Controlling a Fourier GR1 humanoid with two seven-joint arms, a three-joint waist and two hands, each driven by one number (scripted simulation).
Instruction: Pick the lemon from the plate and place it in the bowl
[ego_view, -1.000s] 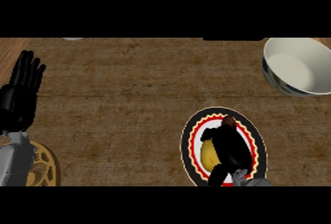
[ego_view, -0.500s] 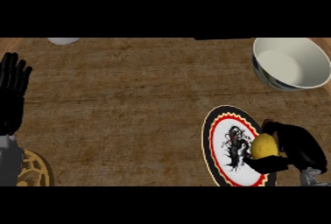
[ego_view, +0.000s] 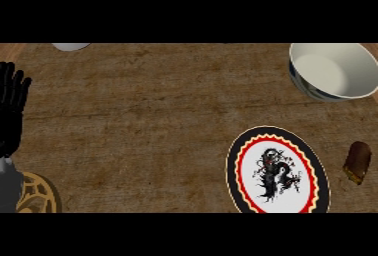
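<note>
Black fingers of the left hand (ego_view: 9, 110) stand straight up at the 9 o'clock edge of the view. The hand is wide open and holds nothing. I think it rests there to keep out of the way. The right hand does not show at all.

The brown wooden table (ego_view: 148, 125) spreads out from the hand. At 7 o'clock lies a golden round thing (ego_view: 33, 192). At 11 o'clock a small white thing (ego_view: 70, 46) peeks in from the top edge.

The plate (ego_view: 295, 194) lies flat at 5 o'clock. It is white with a black dragon, a red zigzag ring and a black rim. No lemon is on it. Just beside it, at 3 o'clock, lies a small brown bar (ego_view: 357, 162).

The bowl (ego_view: 332, 70) sits at 1 o'clock, well apart from the plate. It is white inside and looks empty, ready to take the fruit.

The lemon shows nowhere, so I cannot say how it looks. My guess is that the hidden right hand has it.
</note>
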